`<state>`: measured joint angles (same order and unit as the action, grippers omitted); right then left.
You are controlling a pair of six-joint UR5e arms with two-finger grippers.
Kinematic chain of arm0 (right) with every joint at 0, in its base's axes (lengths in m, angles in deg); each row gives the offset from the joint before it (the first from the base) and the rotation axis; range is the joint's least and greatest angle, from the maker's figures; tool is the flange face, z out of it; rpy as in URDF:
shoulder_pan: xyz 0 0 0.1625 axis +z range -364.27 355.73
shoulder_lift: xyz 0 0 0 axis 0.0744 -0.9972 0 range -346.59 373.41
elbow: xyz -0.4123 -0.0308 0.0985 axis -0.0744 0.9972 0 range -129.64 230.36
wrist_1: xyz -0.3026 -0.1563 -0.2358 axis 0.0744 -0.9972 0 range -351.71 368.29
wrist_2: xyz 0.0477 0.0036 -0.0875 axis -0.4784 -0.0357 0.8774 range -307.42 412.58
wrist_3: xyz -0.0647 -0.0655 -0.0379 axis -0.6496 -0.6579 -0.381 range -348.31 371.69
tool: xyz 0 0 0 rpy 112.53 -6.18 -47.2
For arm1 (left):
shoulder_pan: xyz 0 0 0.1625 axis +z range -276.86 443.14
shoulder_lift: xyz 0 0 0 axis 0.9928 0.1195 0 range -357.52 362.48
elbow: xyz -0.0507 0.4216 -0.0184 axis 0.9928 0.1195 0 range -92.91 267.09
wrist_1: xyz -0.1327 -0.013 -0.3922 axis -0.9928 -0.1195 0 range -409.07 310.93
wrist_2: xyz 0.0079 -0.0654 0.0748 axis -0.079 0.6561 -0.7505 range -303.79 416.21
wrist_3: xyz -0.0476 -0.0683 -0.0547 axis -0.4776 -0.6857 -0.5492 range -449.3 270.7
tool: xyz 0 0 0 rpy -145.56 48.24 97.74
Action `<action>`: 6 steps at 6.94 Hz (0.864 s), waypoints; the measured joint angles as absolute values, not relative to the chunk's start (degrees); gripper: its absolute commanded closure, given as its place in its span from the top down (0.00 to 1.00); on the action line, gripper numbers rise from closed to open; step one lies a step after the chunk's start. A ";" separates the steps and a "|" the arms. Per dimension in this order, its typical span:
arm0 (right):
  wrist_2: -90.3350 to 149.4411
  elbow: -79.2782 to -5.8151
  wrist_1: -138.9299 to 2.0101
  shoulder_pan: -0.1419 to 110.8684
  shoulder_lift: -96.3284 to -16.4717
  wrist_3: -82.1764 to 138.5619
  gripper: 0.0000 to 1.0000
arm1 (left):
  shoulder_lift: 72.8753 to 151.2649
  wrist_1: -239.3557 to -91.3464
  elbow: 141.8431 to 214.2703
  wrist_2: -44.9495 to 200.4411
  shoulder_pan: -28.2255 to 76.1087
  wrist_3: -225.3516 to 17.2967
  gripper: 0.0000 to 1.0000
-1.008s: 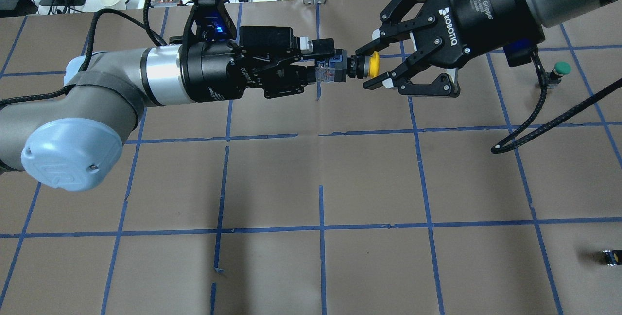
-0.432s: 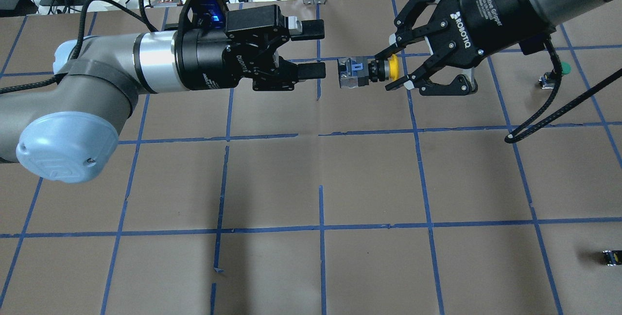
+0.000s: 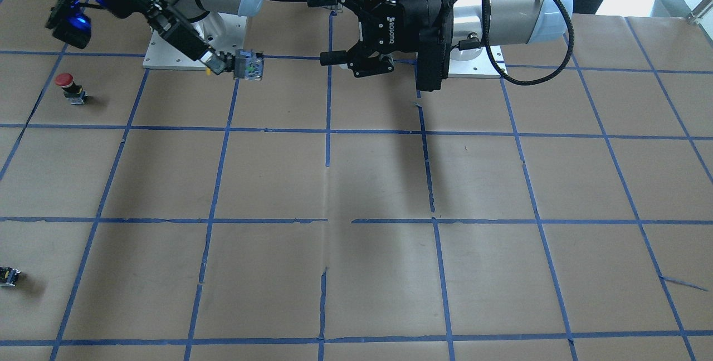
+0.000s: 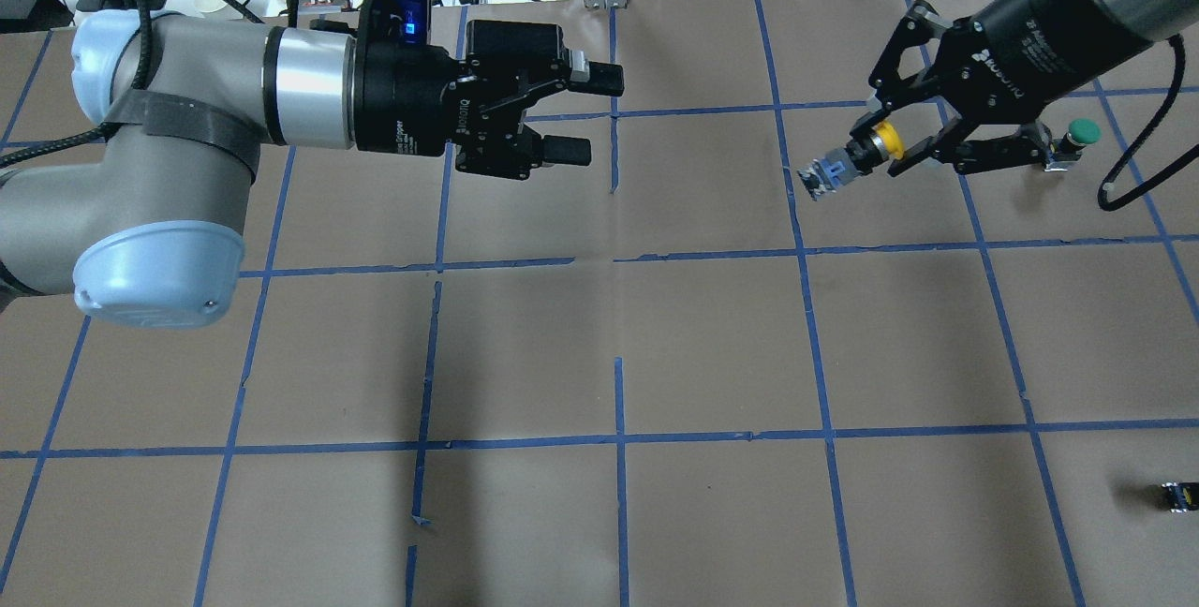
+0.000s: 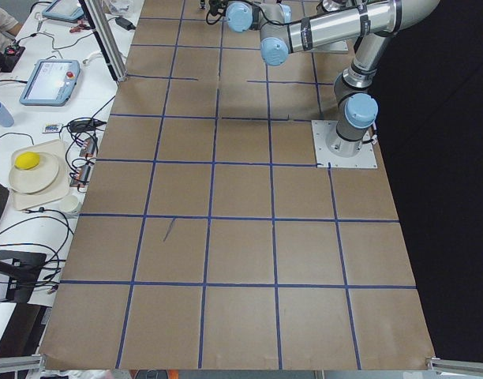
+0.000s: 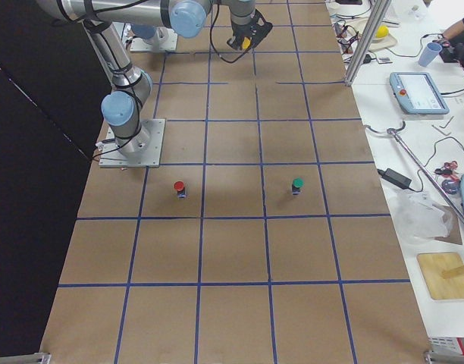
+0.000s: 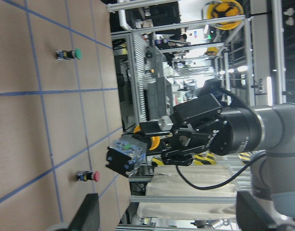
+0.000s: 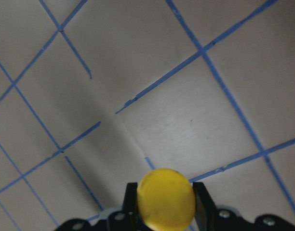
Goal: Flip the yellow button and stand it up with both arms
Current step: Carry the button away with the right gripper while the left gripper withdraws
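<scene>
My right gripper (image 4: 879,146) is shut on the yellow button (image 4: 857,157). It holds the button by its yellow cap (image 4: 886,137) above the table. The grey contact block (image 4: 824,178) points away from the gripper, towards the left arm, and tilts down. In the front-facing view the button (image 3: 245,64) sticks out of the right gripper (image 3: 214,66). The right wrist view shows the cap (image 8: 166,199) between the fingers. My left gripper (image 4: 585,115) is open and empty, well to the left of the button. It also shows in the front-facing view (image 3: 324,29). The left wrist view shows the button (image 7: 130,155) ahead.
A green-capped button (image 4: 1077,134) stands just right of my right gripper. A red-capped button (image 3: 67,85) stands nearer the robot's base on the right side. Brown paper with blue tape lines covers the table.
My left gripper let go of the button's contact block, opened and drew back left. My right gripper closed on the yellow cap and carried the button right, tilting its block downward.
</scene>
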<state>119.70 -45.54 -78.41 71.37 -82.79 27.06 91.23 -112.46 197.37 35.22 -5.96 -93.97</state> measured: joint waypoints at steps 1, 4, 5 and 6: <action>124.35 -45.71 -80.61 70.13 -80.83 15.34 0.20 | 91.60 -110.71 197.17 29.27 -6.05 -95.72 1.00; 132.30 -54.06 -99.30 64.06 -76.32 -12.74 0.18 | 91.03 -114.42 193.46 5.95 -6.87 -96.64 1.00; 132.57 -59.26 -108.01 60.25 -75.93 -24.21 0.16 | 90.59 -118.48 191.13 -2.72 -7.13 -96.65 1.00; 131.51 -63.89 -114.73 55.96 -75.79 -36.05 0.16 | 90.31 -123.65 187.94 -11.69 -7.24 -96.60 1.00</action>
<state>131.51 -63.89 -114.73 55.96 -75.79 -36.05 90.31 -123.65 187.94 -11.69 -7.24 -96.60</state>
